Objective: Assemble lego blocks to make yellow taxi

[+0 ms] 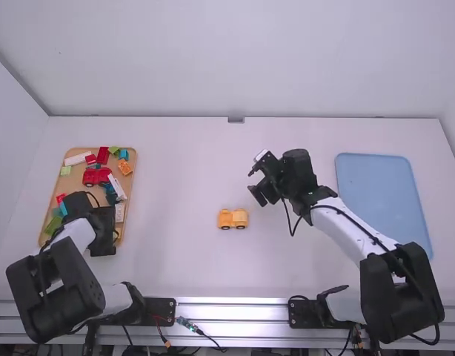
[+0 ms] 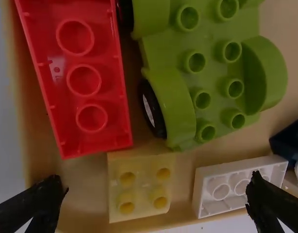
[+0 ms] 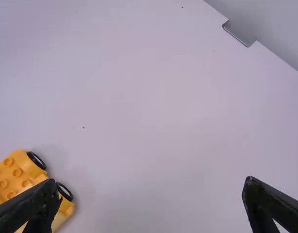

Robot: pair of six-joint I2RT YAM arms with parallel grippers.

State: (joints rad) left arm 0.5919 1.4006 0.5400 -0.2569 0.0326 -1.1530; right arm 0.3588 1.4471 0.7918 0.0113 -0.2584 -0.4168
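Left hand [image 1: 103, 231] and right hand [image 1: 254, 182], both wide open, well apart.

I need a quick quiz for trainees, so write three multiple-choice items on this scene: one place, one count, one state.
1. Where is the wheeled yellow base?
A) In the wooden tray
B) On the blue tray
C) On the table, between the arms

2. How many studs has the pale yellow block?
A) Four
B) Two
C) Eight

3. How is the right gripper?
A) Shut
B) Open, empty
C) Holding a block

1 C: the high view shows bare tabletop around it.
2 A: two rows of two show.
3 B: its fingers stand wide apart with nothing between.
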